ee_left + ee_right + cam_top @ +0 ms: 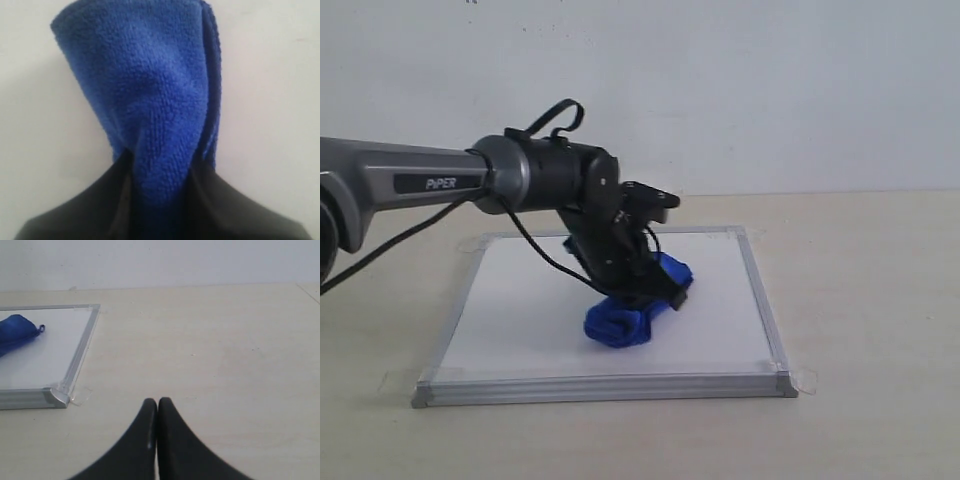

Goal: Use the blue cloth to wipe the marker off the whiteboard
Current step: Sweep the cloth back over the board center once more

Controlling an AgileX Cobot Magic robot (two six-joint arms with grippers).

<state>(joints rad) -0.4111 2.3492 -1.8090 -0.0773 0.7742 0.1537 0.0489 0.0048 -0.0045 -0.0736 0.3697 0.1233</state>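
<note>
The whiteboard (pixel 520 320) lies flat on the table, its silver frame facing the camera. My left gripper (pixel 650 290) is shut on the blue cloth (pixel 625 318), which is pressed onto the board's middle right. Up close, the blue cloth (pixel 150 100) bulges out from between the black fingers (pixel 100 210) over the white surface. No marker line shows on the board in any view. My right gripper (pixel 157 402) is shut and empty above the bare table, apart from the whiteboard (pixel 55 350) and the blue cloth (pixel 17 330).
The beige table (pixel 860 300) surrounds the board, with a plain wall behind. Clear tape tabs hold the board's corner (pixel 805 380). The left arm's cable (pixel 535 250) hangs over the board.
</note>
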